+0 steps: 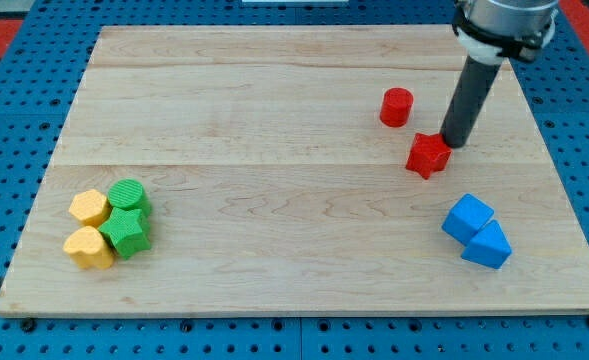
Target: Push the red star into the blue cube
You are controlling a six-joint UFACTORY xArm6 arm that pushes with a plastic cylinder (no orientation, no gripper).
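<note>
The red star (427, 155) lies on the wooden board at the view's right, above the middle. The blue cube (467, 217) sits lower right of it, apart from it, touching a blue wedge-shaped block (488, 246) at its lower right. My tip (453, 144) is at the end of the dark rod, right against the star's upper right side. A red cylinder (396, 106) stands up and left of the star.
At the view's lower left is a tight cluster: a yellow block (89, 207), another yellow block (89, 248), a green cylinder (128, 194) and a green star-like block (126, 232). The board's right edge (564, 190) runs close to the blue blocks.
</note>
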